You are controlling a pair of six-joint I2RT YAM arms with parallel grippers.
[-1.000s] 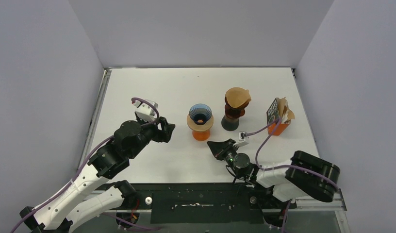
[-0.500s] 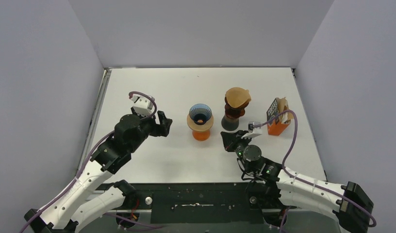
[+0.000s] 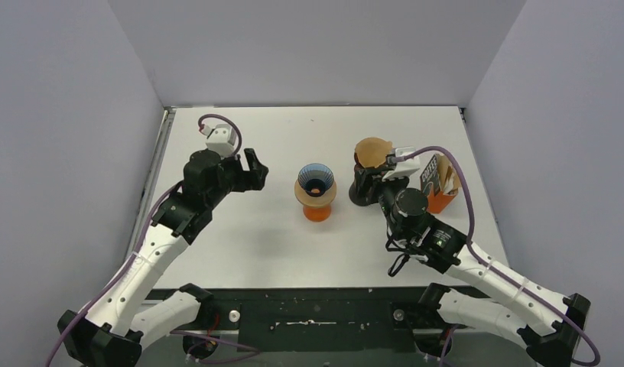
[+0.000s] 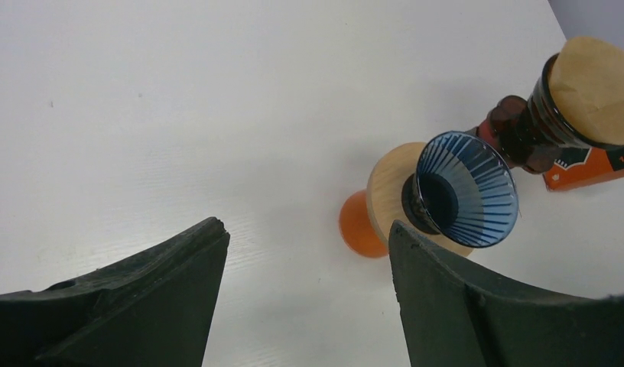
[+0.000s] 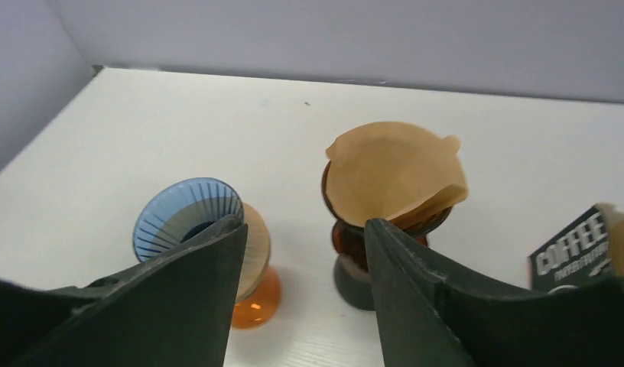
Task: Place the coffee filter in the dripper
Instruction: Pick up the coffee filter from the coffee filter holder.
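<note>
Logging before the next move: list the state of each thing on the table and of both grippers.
blue dripper: empty, upright.
coffee filter: sitting in the brown dripper's top.
brown dripper: upright, holding the filter.
filter box: open, filters poking out.
left gripper: open, empty.
right gripper: open, empty.

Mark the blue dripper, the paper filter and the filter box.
blue dripper (image 3: 315,177), top view, ribbed inner cone.
paper filter (image 5: 393,172), right wrist view, front face.
filter box (image 3: 430,173), top view, dark label.
</note>
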